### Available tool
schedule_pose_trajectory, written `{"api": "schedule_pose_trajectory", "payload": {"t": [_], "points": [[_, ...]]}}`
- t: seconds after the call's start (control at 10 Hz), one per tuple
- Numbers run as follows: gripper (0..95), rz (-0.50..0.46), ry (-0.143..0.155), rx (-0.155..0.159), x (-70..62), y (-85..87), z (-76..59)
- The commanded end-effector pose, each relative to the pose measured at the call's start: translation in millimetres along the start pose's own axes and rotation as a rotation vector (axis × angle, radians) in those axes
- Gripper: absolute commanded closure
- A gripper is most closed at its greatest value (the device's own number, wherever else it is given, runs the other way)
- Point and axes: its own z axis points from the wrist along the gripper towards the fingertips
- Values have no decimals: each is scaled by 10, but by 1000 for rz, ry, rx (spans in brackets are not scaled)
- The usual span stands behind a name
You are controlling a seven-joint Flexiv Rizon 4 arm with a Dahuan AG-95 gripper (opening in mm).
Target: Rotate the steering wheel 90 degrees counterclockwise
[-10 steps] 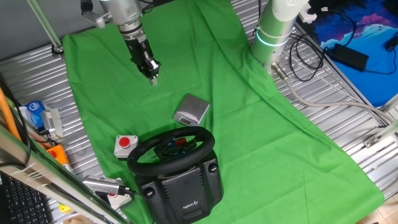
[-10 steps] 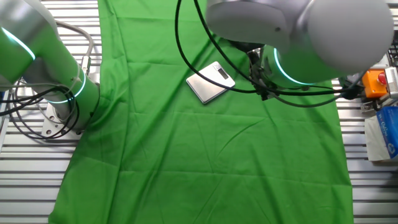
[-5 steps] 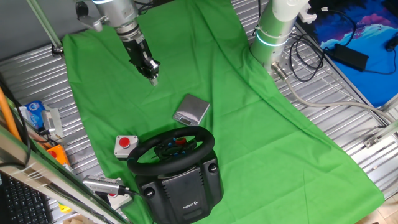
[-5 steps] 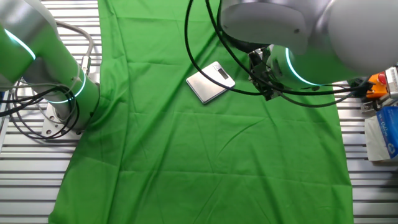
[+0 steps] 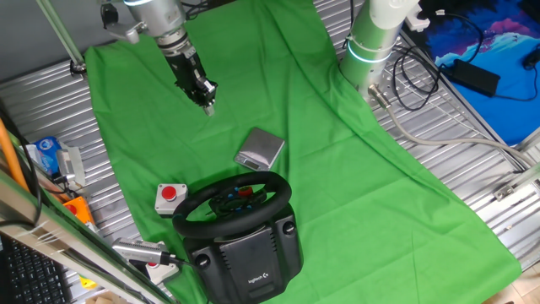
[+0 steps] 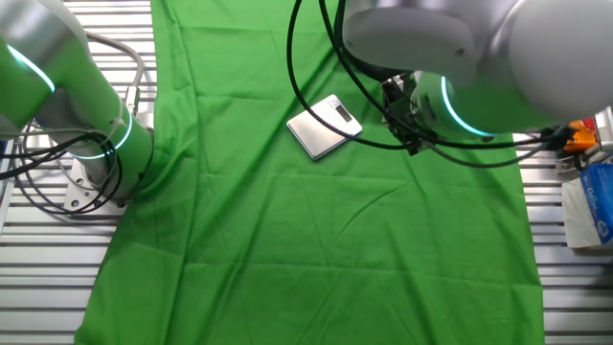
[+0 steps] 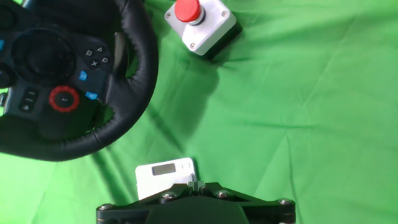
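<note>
The steering wheel (image 5: pixel 277 187) has a black rim and stands on a bulky dark grey base (image 5: pixel 249 253) at the near edge of the green cloth. In the hand view its rim (image 7: pixel 142 68) fills the upper left, with red and blue hub buttons (image 7: pixel 64 98) inside it. My gripper (image 5: pixel 207 103) hangs over the far left part of the cloth, well away from the wheel. Its fingers are together and hold nothing. In the hand view only the fingertips (image 7: pixel 195 183) poke out above the dark hand body. In the other fixed view the arm (image 6: pixel 460 67) partly hides the gripper.
A small white box with a red button (image 5: pixel 170 197) (image 7: pixel 202 22) sits left of the wheel. A flat grey-white device (image 5: pixel 260 149) (image 6: pixel 324 126) (image 7: pixel 163 177) lies between gripper and wheel. A second robot base (image 5: pixel 371 42) stands at the back right. Cables and clutter line the metal table edges.
The upper arm has shifted slightly sideways. The gripper stays at almost the same spot above the cloth, still shut and empty.
</note>
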Motion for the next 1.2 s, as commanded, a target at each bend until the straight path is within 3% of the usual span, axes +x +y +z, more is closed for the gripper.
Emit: {"api": "schedule_pose_trajectory", "payload": {"t": [0.1, 0.3, 0.6, 0.7, 0.9, 1.2], "points": [[950, 0, 0, 1, -5, 2, 3], [950, -12, -2, -5, -4, 6, 3], [950, 12, -50, -73, -93, 151, 50], [950, 36, -60, -85, -172, 242, 71], [950, 89, -76, -92, -475, 577, 186], [950, 139, -99, -114, -728, 898, 325]]}}
